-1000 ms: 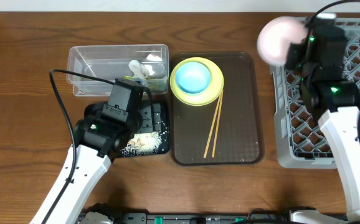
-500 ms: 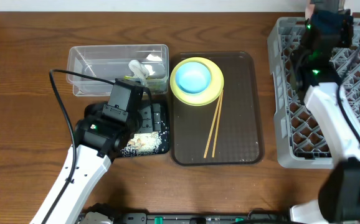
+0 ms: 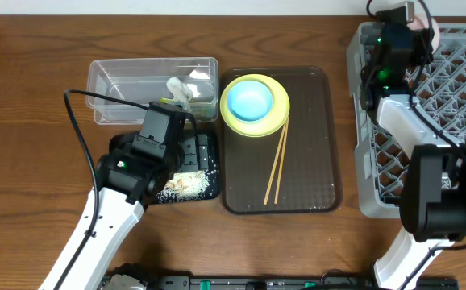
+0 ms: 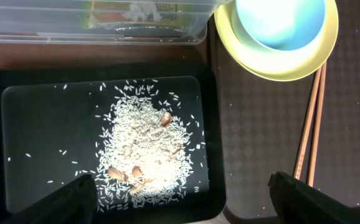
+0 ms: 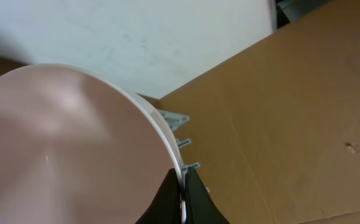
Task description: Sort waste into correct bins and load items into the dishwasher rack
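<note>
Right wrist view showed the right gripper [image 5: 182, 190] clamped on the rim of the pale pink bowl [image 5: 74, 143], at the far edge of the dishwasher rack [image 3: 459, 97]. The left gripper [image 4: 183, 190] hung spread wide over the rice scraps [image 4: 144, 149] in the black tray [image 4: 37, 124].

Bright even light glares off the blue bowl; the pink bowl [image 5: 61, 143] looks blurred.
</note>
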